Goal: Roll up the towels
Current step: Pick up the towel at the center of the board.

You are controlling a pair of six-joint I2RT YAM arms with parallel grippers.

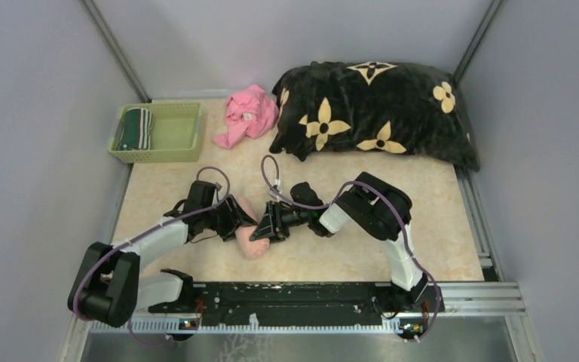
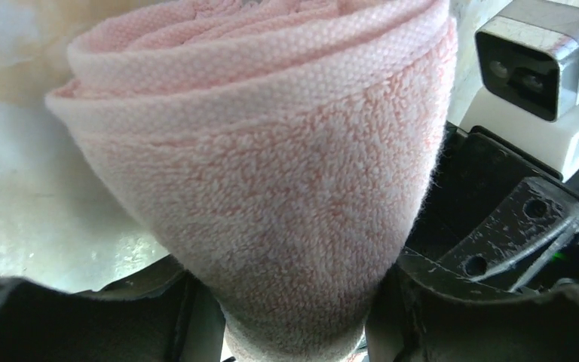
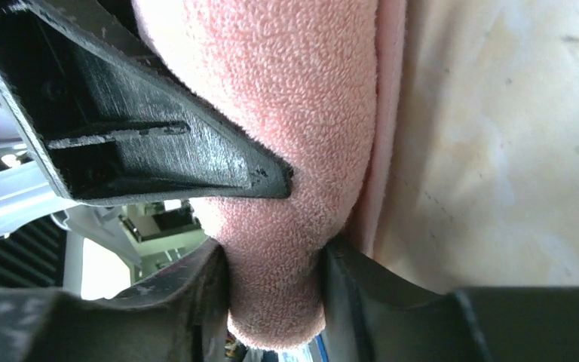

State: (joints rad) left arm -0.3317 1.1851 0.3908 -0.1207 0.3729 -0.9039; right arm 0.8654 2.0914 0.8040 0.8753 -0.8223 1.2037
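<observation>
Here the pink towel (image 1: 252, 246) lies rolled on the surface (image 1: 362, 253), near its front edge. The right gripper (image 1: 262, 230) pinches one end, and the left gripper (image 1: 245, 224) seems clasped around the roll. Rolling looks nearly done; next, lift without loosening the coil.

1. Everything is carried by a beige marbled table (image 1: 422, 219).
2. Far left, a green basket (image 1: 154, 155) is set on it.
3. Just beside that a bright pink cloth (image 1: 249, 113) is heaped, and a black pillow (image 1: 377, 113) with tan flowers is lying far right.
4. Near the front middle, a pale pink rolled towel (image 1: 253, 246) is laid.
</observation>
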